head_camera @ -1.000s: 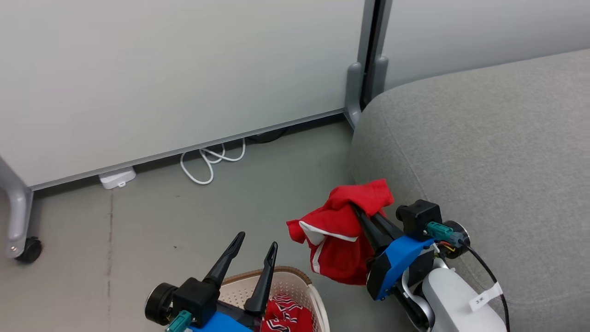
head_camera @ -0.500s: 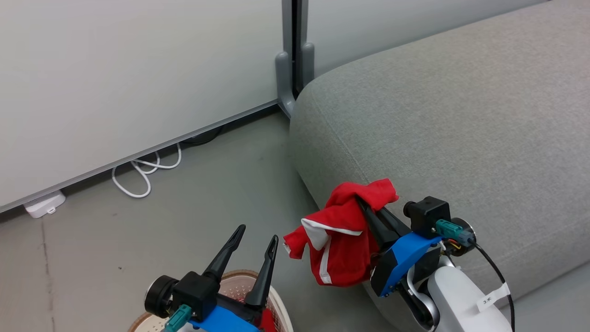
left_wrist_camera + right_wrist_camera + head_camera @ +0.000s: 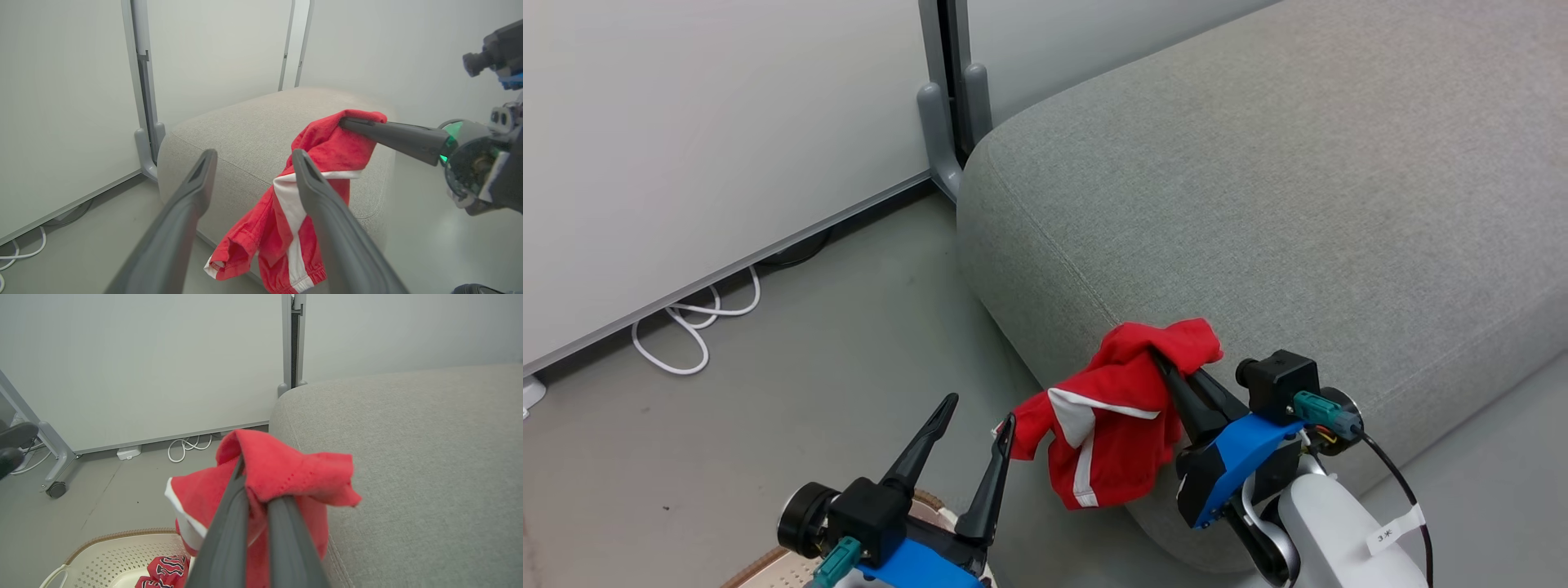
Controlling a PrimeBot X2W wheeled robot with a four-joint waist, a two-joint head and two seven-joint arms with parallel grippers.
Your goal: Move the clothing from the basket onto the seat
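Observation:
A red garment with white trim (image 3: 1107, 420) hangs from my right gripper (image 3: 1161, 361), which is shut on its upper fold. It dangles against the front edge of the light grey seat (image 3: 1298, 204), partly above the cushion's corner. The left wrist view shows the garment (image 3: 339, 147) pinched in the right gripper (image 3: 343, 121) in front of the seat (image 3: 245, 122). My left gripper (image 3: 980, 411) is open and holds nothing, just left of the cloth. The cream basket (image 3: 122, 547) sits on the floor below, with the striped, lettered red garment (image 3: 163, 569) inside. Its rim (image 3: 768, 565) peeks in at the bottom.
A pale wall panel with a grey post (image 3: 943, 98) stands behind the seat's left end. A white cable (image 3: 694, 322) loops on the grey floor along the wall. A wheeled frame leg (image 3: 53, 486) and a white box (image 3: 128, 452) lie further left.
The head camera has swung right, so the wall, cable and basket slide left and down and the seat fills more of the picture. My right gripper still holds the garment, now against the seat's edge.

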